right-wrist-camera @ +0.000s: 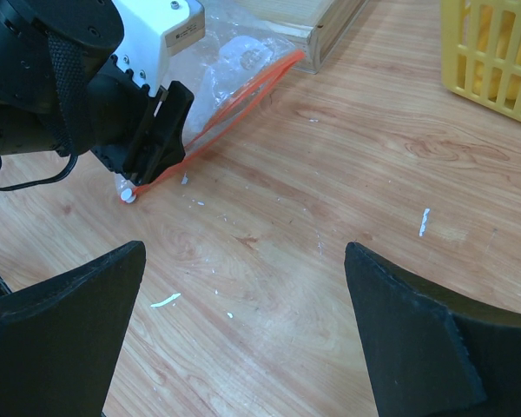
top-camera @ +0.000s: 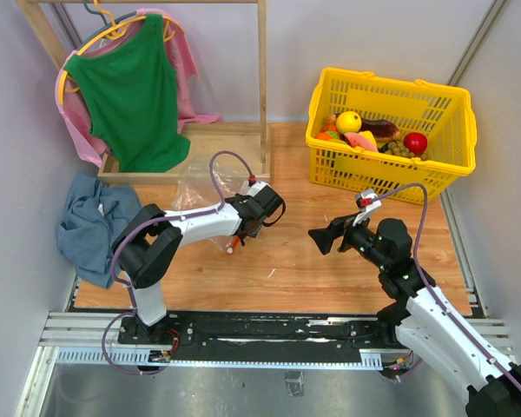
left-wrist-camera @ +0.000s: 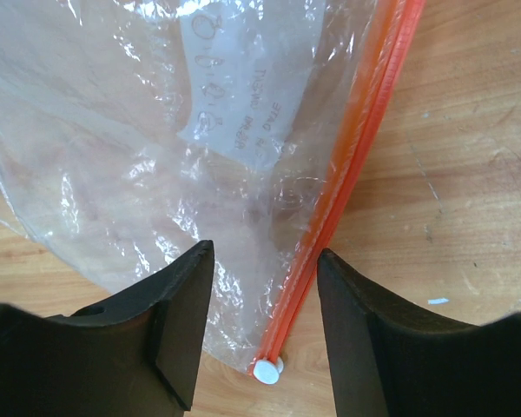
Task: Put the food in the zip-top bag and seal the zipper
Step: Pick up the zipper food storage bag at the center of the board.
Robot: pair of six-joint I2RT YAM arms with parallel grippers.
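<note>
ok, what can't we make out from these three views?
- Top external: zip-top bag partly hidden under the left arm; clear plastic is faint.
- Top external: food piled in the basket; lattice wall and overlap hide the count.
- Left wrist: bag's far end cut off by the top edge; label print unreadable.
- Left wrist: whether the left tool touches the zipper.
- Right wrist: basket cut off at the corner.

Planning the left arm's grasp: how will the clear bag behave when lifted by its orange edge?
The zip-top bag looks thin and crinkled, so it will likely sag limply. Its glossy film may slip when pinched; the thicker zipper probably grips better.
</note>
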